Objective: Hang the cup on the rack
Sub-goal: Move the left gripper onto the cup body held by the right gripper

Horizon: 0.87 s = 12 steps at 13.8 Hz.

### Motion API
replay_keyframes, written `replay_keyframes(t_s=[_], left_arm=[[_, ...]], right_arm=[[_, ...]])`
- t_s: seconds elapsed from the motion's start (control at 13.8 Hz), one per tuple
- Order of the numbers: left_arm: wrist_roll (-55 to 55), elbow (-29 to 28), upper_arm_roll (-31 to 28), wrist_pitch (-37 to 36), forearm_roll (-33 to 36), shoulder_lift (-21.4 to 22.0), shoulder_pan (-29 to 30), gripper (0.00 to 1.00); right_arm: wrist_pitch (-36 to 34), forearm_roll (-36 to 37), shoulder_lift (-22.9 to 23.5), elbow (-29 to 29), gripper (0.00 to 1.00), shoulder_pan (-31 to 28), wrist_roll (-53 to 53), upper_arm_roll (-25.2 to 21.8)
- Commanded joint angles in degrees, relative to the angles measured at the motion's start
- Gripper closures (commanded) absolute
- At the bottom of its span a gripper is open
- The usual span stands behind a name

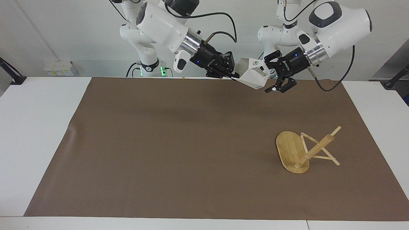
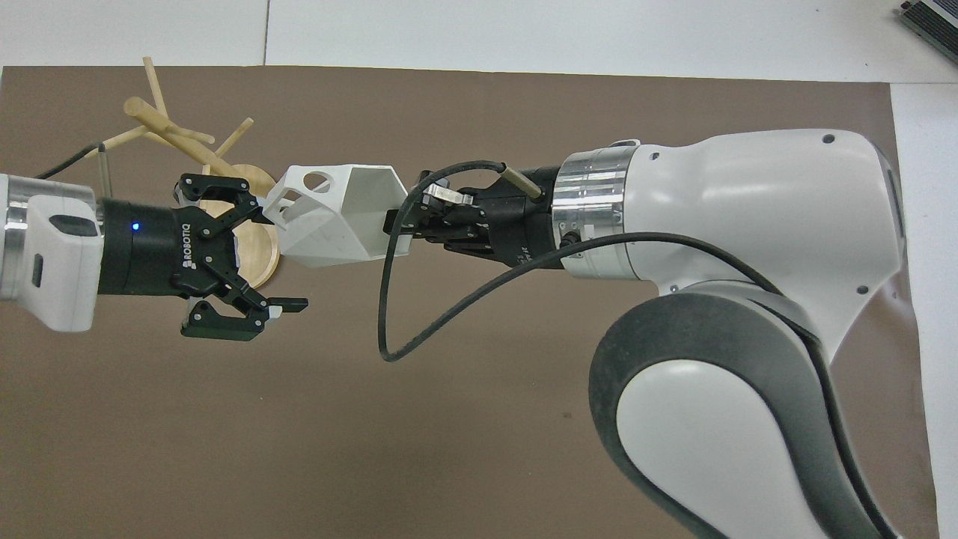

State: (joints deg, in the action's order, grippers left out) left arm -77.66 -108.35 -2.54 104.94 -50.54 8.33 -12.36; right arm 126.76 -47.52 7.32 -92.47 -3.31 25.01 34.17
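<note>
My right gripper (image 1: pixel 232 75) is up in the air over the robots' edge of the brown mat (image 1: pixel 179 147), its fingertips pinched tight on the rim wall of the cup (image 1: pixel 252 76). The cup lies tipped on its side in that grip, its hexagonal mouth turned toward my right wrist, and what I can see of the inside is bare white. Its blocky handle with the round hole points at my left gripper (image 1: pixel 271 79), which hangs just beside it with its jaws spread wide, one fingertip close by the handle; whether it touches, I cannot tell. Toward my left arm's end of the table the rack (image 1: pixel 305 150) stands upright on the mat, base flat, with no cup on its pegs.
</note>
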Motion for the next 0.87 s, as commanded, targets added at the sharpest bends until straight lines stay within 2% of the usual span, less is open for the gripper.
replay_keyframes(t_s=[0.0,0.36,0.8], left_arm=[[-2.0,0.0,0.3,-0.9,-3.5,0.1,0.8,0.0],[-2.4,-1.6,1.1,5.9,-7.6,-0.1,-0.2,0.0],[-2.6,-1.6,1.3,5.5,-8.5,-0.5,-2.3,0.0]], right_arm=[[1.3,-1.3,0.1,-0.2,1.0,-0.6,1.1,1.1],[1.3,-1.3,0.1,-0.2,1.0,-0.6,1.2,1.1],[1.1,-1.3,0.1,-0.2,1.0,-0.6,1.1,1.1]])
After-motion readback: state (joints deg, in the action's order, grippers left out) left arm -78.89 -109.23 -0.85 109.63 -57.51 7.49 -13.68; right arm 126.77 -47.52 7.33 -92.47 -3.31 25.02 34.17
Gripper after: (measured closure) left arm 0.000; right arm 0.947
